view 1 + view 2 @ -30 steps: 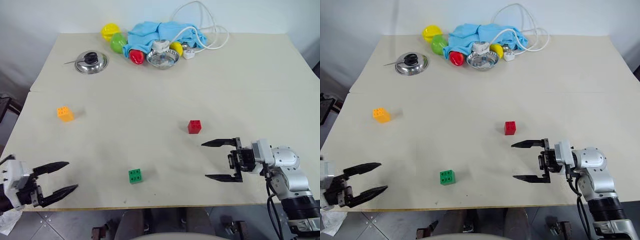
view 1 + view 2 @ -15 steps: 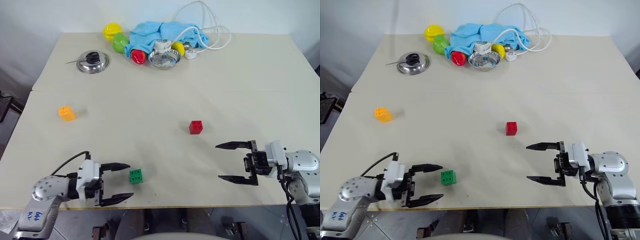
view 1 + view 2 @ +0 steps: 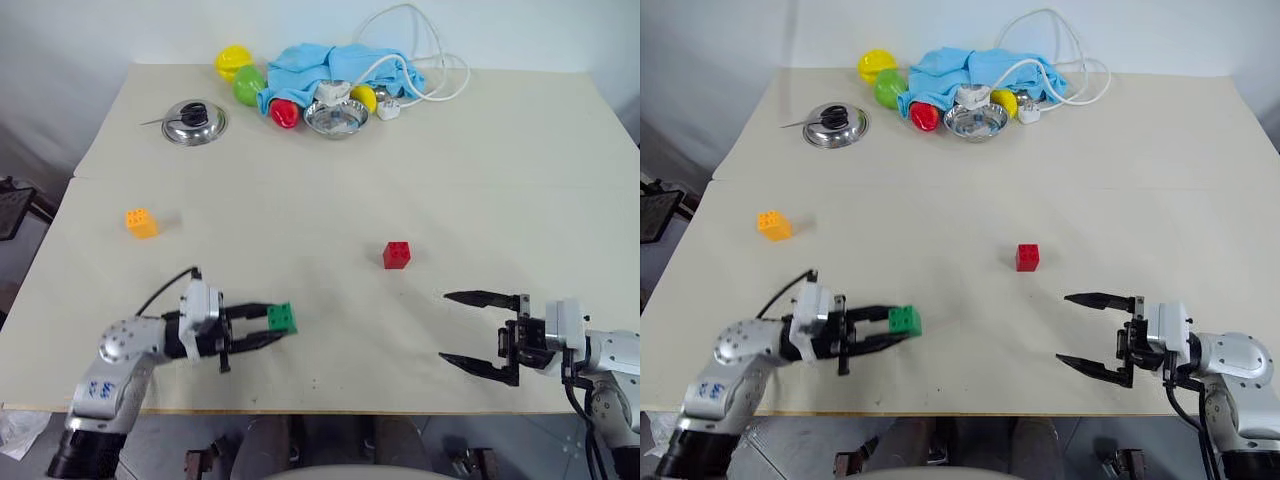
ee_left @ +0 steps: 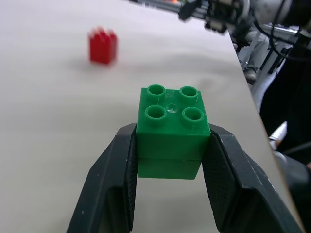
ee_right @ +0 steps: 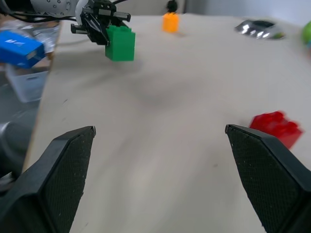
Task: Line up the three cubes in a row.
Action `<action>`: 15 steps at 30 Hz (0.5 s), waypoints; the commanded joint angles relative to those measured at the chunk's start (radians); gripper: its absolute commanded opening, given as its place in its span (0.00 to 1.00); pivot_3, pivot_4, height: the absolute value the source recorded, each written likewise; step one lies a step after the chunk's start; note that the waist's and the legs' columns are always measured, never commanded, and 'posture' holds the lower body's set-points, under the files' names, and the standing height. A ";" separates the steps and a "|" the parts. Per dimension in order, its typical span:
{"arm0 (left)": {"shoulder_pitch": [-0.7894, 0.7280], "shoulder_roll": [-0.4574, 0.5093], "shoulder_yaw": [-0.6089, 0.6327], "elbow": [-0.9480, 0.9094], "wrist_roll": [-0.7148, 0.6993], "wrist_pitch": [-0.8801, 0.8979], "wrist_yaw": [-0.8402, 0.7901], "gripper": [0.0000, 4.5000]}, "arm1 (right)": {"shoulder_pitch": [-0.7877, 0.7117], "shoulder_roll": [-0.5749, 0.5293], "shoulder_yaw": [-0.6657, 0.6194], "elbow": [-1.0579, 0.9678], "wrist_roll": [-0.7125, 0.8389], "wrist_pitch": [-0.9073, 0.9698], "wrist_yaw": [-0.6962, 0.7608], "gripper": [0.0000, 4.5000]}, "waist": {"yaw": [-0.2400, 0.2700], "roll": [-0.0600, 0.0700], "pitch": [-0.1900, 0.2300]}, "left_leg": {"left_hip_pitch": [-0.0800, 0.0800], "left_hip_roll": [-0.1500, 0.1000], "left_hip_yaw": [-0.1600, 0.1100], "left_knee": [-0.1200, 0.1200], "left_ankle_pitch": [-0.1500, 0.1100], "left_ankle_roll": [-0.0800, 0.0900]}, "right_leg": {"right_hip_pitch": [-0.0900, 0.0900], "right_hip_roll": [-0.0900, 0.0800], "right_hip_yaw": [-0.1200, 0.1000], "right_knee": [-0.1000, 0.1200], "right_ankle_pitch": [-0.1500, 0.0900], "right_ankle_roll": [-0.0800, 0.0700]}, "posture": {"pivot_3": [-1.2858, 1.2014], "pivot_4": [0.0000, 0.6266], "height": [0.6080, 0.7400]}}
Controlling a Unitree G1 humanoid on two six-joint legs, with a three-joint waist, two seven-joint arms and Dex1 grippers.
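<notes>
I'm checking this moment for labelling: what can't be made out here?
- Things under the blue cloth: head views, cloth covers them.
- Green cube: side faces hidden by the left gripper fingers, wrist view.
- Red cube: blurred in right wrist view, studs unreadable.
- White cable: far end hidden behind the cloth.

You've got the green cube [image 4: 173,130] clamped studs-up between the left gripper [image 3: 262,327]'s two fingers, near the table [image 3: 480,160]'s front edge on the left. The red cube [image 3: 396,255] sits upright on the table around the middle, well apart from the green one. The orange cube [image 3: 141,222] rests far off on the left side, upright too
</notes>
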 commanded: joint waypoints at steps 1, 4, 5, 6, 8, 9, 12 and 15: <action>-0.208 -0.020 -0.046 0.157 0.051 0.008 -0.015 0.33 | -0.005 0.067 -0.061 -0.056 0.054 0.003 -0.103 1.00 | 0.004 0.000 0.000 | -0.001 -0.001 -0.001 0.000 0.001 0.000 | 0.000 0.001 0.000 0.000 0.000 0.000 | 0.52 0.24 1.00; -0.354 -0.069 -0.123 0.304 0.110 0.034 -0.031 0.33 | -0.009 0.111 -0.090 -0.053 0.056 0.013 -0.176 1.00 | 0.002 0.001 -0.001 | -0.001 -0.003 0.000 0.000 0.002 0.001 | 0.000 0.000 0.002 0.000 0.001 0.001 | 0.52 0.24 1.00; -0.397 -0.089 -0.145 0.360 0.138 0.021 -0.032 0.33 | -0.011 0.117 -0.094 -0.047 0.046 0.005 -0.184 1.00 | 0.001 0.001 -0.001 | -0.001 -0.006 0.000 -0.001 0.002 0.001 | 0.000 0.000 0.002 0.000 0.001 0.001 | 0.52 0.24 1.00; -0.437 -0.109 -0.164 0.418 0.166 -0.005 -0.037 0.33 | -0.015 0.124 -0.097 -0.042 0.036 -0.003 -0.193 1.00 | 0.001 0.000 -0.001 | -0.001 -0.009 0.000 -0.001 0.002 0.001 | 0.000 0.000 0.002 0.000 0.001 0.001 | 0.52 0.24 1.00; -0.526 -0.162 -0.208 0.574 0.232 -0.072 -0.048 0.33 | -0.023 0.140 -0.100 -0.044 0.024 -0.017 -0.216 1.00 | 0.000 -0.001 0.000 | -0.002 -0.010 -0.001 -0.002 0.002 0.001 | -0.001 0.000 0.001 -0.001 0.001 0.001 | 0.52 0.24 1.00; -0.555 -0.179 -0.221 0.631 0.253 -0.106 -0.061 0.33 | -0.025 0.146 -0.099 -0.048 0.021 -0.018 -0.224 1.00 | 0.000 -0.001 0.000 | -0.003 -0.010 -0.001 -0.002 0.002 0.002 | -0.001 0.001 0.001 -0.001 0.001 0.001 | 0.52 0.24 1.00; -0.621 -0.214 -0.235 0.772 0.301 -0.192 -0.082 0.33 | -0.021 0.158 -0.085 -0.072 0.011 -0.017 -0.241 1.00 | -0.003 -0.001 0.000 | -0.003 -0.010 0.000 -0.002 0.002 0.002 | -0.001 0.001 0.001 -0.002 0.001 0.002 | 0.52 0.24 1.00; -0.687 -0.247 -0.228 0.911 0.334 -0.282 -0.086 0.33 | -0.001 0.166 -0.077 -0.096 0.003 -0.022 -0.250 1.00 | -0.001 -0.001 0.000 | -0.003 -0.009 -0.001 -0.002 0.002 0.002 | -0.001 0.001 0.000 -0.002 0.001 0.002 | 0.52 0.24 1.00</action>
